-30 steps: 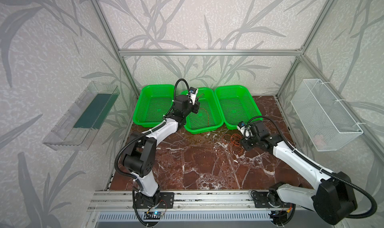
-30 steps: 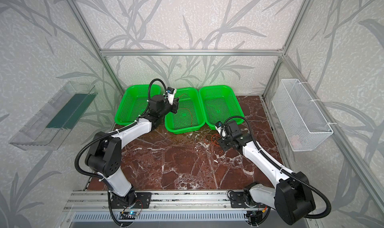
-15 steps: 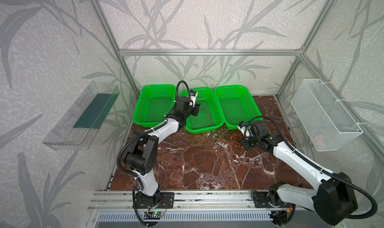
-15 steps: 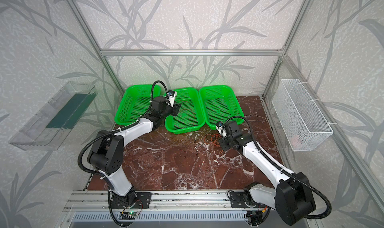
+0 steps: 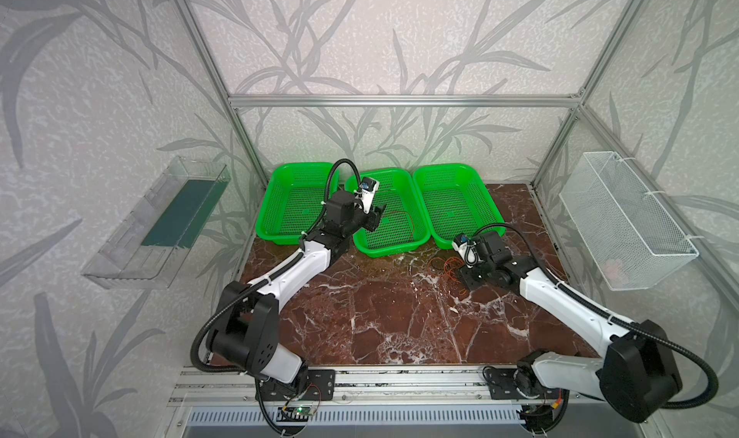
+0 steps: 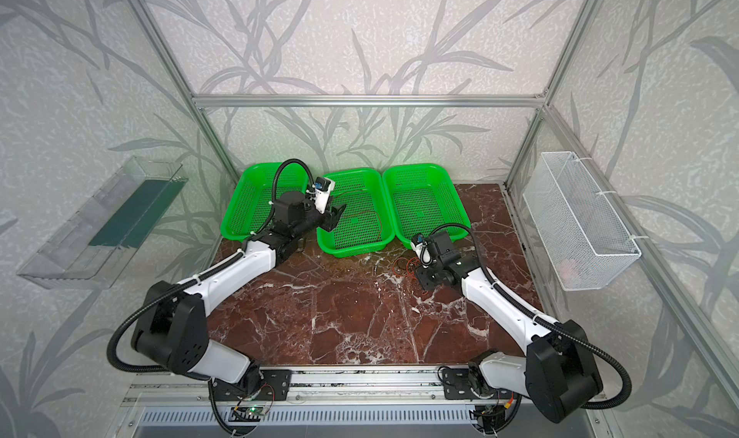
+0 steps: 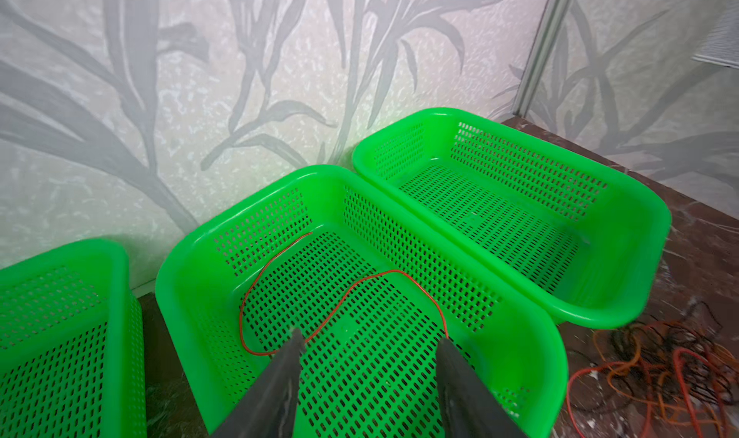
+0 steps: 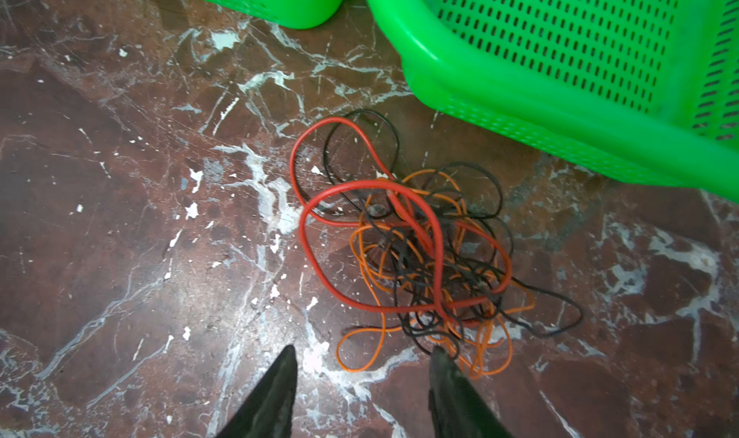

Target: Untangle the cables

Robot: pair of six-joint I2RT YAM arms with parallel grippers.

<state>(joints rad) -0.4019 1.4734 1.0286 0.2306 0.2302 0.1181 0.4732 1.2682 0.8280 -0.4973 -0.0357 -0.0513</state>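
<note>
Left gripper (image 7: 370,336) extended over middle basket (image 7: 532,356), jaws apart, empty | right gripper (image 8: 362,350) low beside that basket, over cables (image 8: 420,256), jaws apart, empty

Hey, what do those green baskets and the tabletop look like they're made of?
Green baskets: likely moulded plastic, glossy, with uniform slotted perforations and rounded rims. Tabletop: looks like polished red-brown marble with white veins, possibly a printed imitation.
</note>
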